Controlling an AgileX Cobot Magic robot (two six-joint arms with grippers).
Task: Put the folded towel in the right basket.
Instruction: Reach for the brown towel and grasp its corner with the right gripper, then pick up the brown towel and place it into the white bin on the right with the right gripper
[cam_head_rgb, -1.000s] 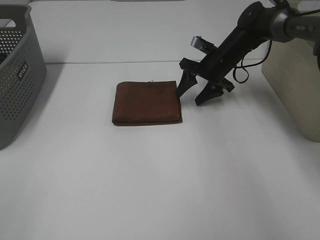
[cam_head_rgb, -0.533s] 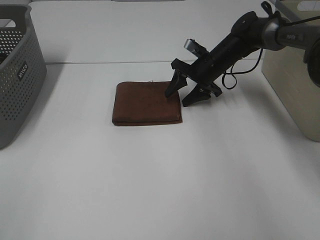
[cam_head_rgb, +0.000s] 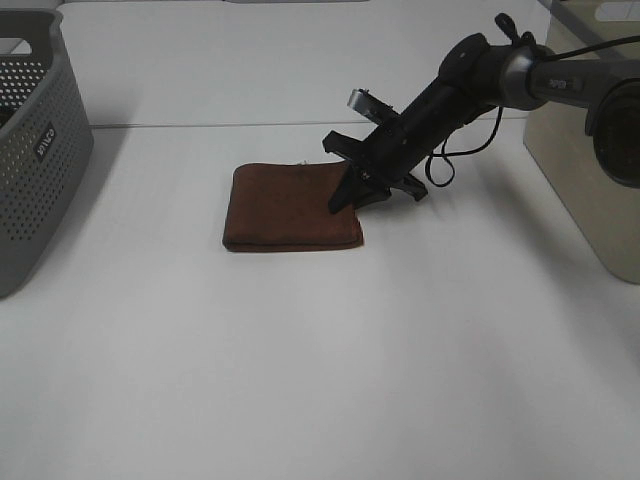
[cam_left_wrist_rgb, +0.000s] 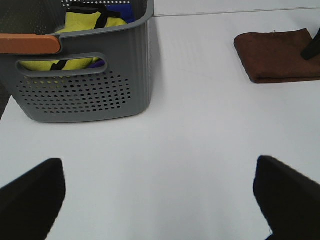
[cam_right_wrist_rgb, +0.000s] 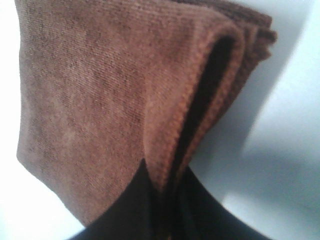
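The folded brown towel (cam_head_rgb: 290, 207) lies flat on the white table, left of centre. My right gripper (cam_head_rgb: 352, 195) reaches across from the right and sits at the towel's right edge. In the right wrist view the towel's folded edge (cam_right_wrist_rgb: 115, 100) runs between the two dark fingers of the right gripper (cam_right_wrist_rgb: 167, 210), which stand close together on its layers. The right basket (cam_head_rgb: 590, 150) is beige and stands at the table's right edge. My left gripper (cam_left_wrist_rgb: 160, 200) is open and empty above bare table; the towel (cam_left_wrist_rgb: 277, 55) also shows far off in its view.
A grey perforated basket (cam_head_rgb: 30, 150) stands at the left edge; the left wrist view shows the basket (cam_left_wrist_rgb: 85, 90) with yellow and blue cloth inside. A black cable hangs from the right arm (cam_head_rgb: 470, 90).
My right gripper has moved left and down from beside the towel onto its right edge. Its fingers have closed from wide apart to narrow around that edge. The towel has not shifted.
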